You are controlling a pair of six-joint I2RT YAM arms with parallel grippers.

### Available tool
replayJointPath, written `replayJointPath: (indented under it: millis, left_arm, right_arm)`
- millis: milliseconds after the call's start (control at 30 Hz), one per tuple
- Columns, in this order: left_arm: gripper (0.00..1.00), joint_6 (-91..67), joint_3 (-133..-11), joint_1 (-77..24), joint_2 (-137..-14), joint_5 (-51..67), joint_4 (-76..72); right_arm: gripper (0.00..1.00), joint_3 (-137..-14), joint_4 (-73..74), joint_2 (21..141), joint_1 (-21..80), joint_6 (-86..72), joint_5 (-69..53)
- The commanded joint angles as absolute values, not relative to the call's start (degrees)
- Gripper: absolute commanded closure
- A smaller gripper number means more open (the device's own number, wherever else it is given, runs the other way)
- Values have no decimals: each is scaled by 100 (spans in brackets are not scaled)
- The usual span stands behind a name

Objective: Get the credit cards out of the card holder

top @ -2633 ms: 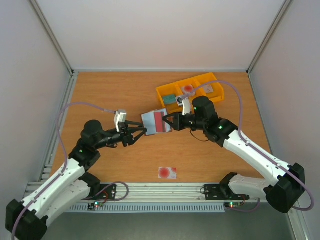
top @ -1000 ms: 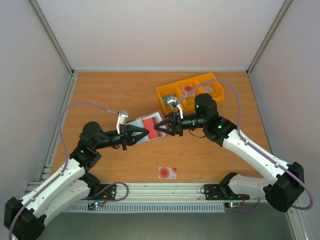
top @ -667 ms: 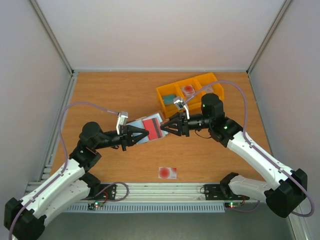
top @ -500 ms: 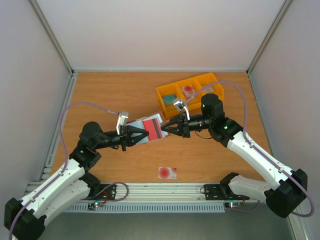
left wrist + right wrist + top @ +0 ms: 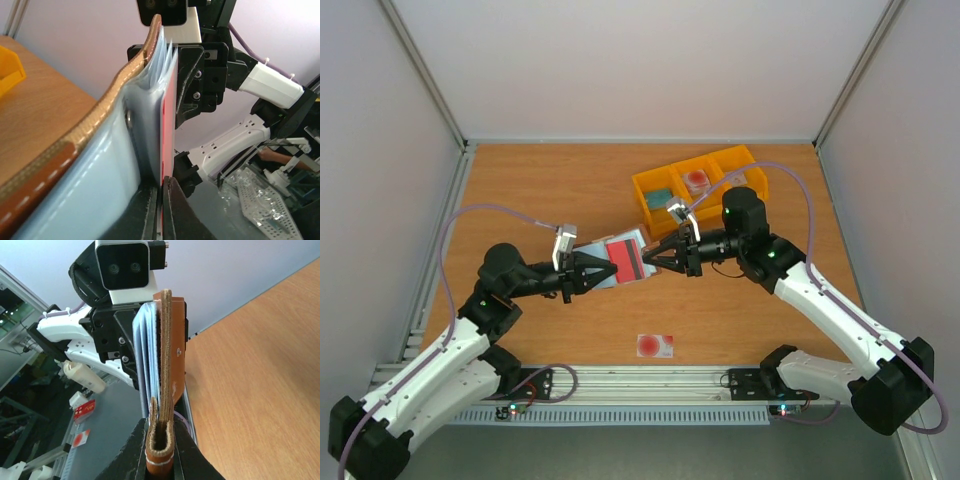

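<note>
Progress first: I count 1 pale card with a red spot (image 5: pixel 655 345) lying flat on the worktop (image 5: pixel 540 190) near the middle of its near edge, so I judge at least 1 card is already out. A 2nd pale card with a red spot (image 5: pixel 696 179) sits in the middle compartment of the yellow bin (image 5: pixel 645 183) toward the far right corner; I cannot tell whether it belongs to this job. The card holder (image 5: pixel 171 340) is off the worktop, held in the air over its middle between my 2 grippers. The red card (image 5: pixel 167 130) sits in the grey-blue lining with much of its face showing, so I read this step as drawing it out. The lining shows several pockets, and I cannot see whether more cards sit in them.

Both arms reach inward from the near corners, forearms roughly level, grippers facing each other almost tip to tip. The left gripper (image 5: pixel 161 194) has its fingers nearly together, pinching the near edge of the red card. The right gripper (image 5: pixel 160 435) is clamped tight on the brown leather fold of the holder, which lies roughly flat, seen side-on from both wrists. What I think is left: pull the 2 grippers apart so the card slides free, then set it down.
</note>
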State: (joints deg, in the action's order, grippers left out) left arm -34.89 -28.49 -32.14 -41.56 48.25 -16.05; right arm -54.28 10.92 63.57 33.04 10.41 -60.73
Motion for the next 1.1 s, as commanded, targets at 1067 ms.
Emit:
replayJointPath:
  millis: [1067]
  left_arm:
    - [100,-4028,-2945,-3056,-4216,4449,-1835]
  right_arm:
    - [91,-5282,389,6358,2910,347,-6865]
